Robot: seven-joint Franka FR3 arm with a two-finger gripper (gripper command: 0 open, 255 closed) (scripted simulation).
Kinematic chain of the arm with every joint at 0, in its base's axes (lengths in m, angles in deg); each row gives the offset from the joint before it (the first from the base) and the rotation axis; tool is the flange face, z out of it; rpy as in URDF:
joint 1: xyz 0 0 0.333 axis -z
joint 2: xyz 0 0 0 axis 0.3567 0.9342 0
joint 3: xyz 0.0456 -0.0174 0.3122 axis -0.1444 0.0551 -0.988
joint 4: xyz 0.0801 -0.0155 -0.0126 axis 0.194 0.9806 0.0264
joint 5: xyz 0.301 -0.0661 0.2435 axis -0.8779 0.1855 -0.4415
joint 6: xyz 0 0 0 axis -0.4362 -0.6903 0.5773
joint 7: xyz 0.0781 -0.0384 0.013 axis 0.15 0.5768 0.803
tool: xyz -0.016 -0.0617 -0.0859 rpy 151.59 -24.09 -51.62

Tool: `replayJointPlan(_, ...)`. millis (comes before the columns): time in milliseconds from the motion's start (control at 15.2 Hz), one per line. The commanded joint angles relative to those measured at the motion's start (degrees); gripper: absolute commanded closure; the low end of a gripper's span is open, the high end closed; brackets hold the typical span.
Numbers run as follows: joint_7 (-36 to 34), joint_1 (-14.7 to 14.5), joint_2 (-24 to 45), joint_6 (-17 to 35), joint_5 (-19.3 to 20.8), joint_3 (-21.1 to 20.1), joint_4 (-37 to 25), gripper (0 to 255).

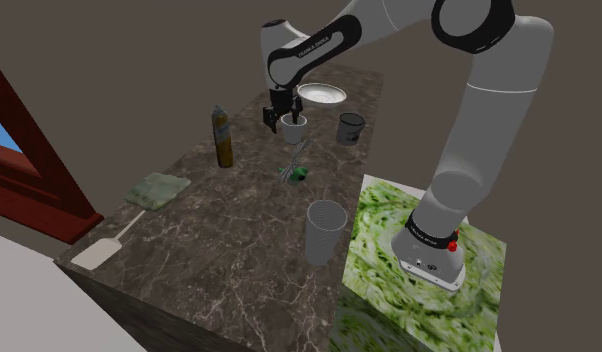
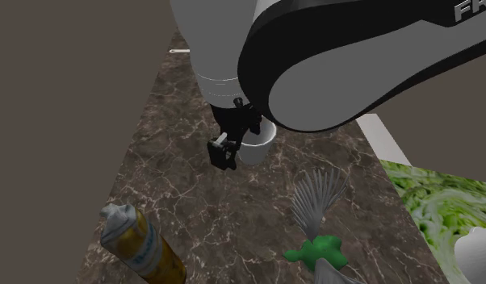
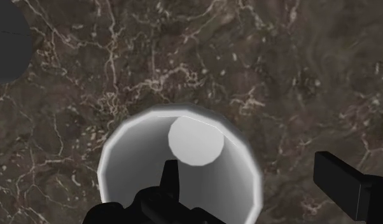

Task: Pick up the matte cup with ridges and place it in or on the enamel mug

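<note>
The dark marble counter carries everything. The white arm reaches from the green-patterned stand to the counter's far end. A tall grey cup stands at the counter's edge next to the stand, and a bottle stands upright towards the shoulder view's left. A white pan lies at the far end, with the dark mug near it. A green cloth and a pale spatula lie well to the left. A green-handled whisk lies near the white cup, which stands upright on the counter, apart from the mug. The gripper is spread wide over the cup, one finger inside and the other outside, clear of the wall.
</note>
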Motion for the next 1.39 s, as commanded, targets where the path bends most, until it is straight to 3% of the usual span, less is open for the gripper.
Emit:
replayJointPlan(0,0.0,0.01,0.01,0.1,0.01,0.01,0.07,0)
replayJointPlan(198,0.0,0.01,0.01,0.09,0.01,0.01,0.07,0)
replayJointPlan(264,0.0,0.01,0.01,0.09,0.01,0.01,0.07,255)
replayJointPlan(858,0.0,0.01,0.01,0.1,0.02,0.01,0.07,255)
replayJointPlan(1320,1.08,0.05,-2.44,-4.66,-0.86,-0.18,-2.35,255)
